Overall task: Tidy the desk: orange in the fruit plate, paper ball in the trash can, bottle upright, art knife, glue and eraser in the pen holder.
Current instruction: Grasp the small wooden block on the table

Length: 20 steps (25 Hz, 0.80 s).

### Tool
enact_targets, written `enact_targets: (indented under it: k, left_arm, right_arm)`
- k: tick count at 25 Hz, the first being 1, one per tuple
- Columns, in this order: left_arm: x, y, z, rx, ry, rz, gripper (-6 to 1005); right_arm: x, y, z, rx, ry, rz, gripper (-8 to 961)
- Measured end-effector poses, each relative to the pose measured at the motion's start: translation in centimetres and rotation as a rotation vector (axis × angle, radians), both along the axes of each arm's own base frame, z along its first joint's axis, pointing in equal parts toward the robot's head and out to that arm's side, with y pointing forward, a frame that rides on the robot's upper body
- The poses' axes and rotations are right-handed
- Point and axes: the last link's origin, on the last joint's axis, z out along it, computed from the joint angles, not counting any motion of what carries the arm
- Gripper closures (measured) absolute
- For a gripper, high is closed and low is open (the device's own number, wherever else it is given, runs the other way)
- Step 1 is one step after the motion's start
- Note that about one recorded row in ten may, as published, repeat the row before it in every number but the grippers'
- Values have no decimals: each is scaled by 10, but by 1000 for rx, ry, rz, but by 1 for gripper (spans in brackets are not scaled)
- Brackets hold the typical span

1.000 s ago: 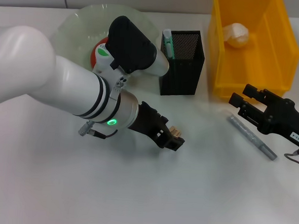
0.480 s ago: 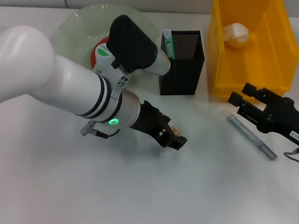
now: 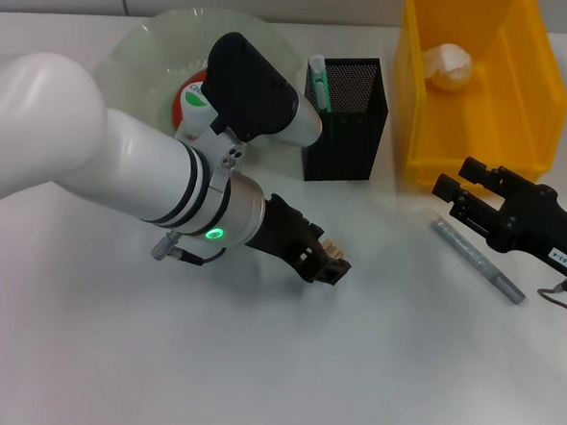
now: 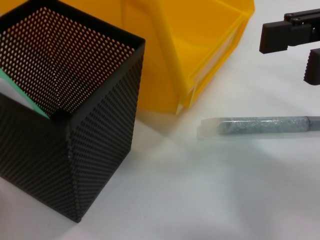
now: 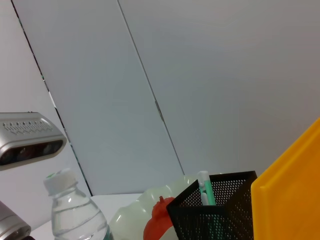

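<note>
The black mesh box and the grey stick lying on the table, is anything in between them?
Only bare white table lies between the pen holder and the grey glue stick; the yellow bin's corner sits just behind that gap. The left wrist view shows it best.

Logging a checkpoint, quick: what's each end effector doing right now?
Left end effector: part open around a small tan eraser, low over the table.
Right end effector: open, empty, beside the grey glue stick.

A plain white desk (image 3: pixel 284 367) fills the scene, with a pale grey wall (image 5: pixel 210 75) behind it.
</note>
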Motion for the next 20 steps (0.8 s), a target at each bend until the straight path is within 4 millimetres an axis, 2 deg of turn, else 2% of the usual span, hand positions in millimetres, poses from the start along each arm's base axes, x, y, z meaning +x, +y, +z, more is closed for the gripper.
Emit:
enact_targets:
  k: [11,20]
  left_arm:
    - [-2,-2,-3,-2,-8,0,436]
    - [-3,-2,-4,-2,-13,7,436]
  right_arm:
    - [0,-1,0,0,0,-2,391]
    - [0,-1,0,0,0,-2,391]
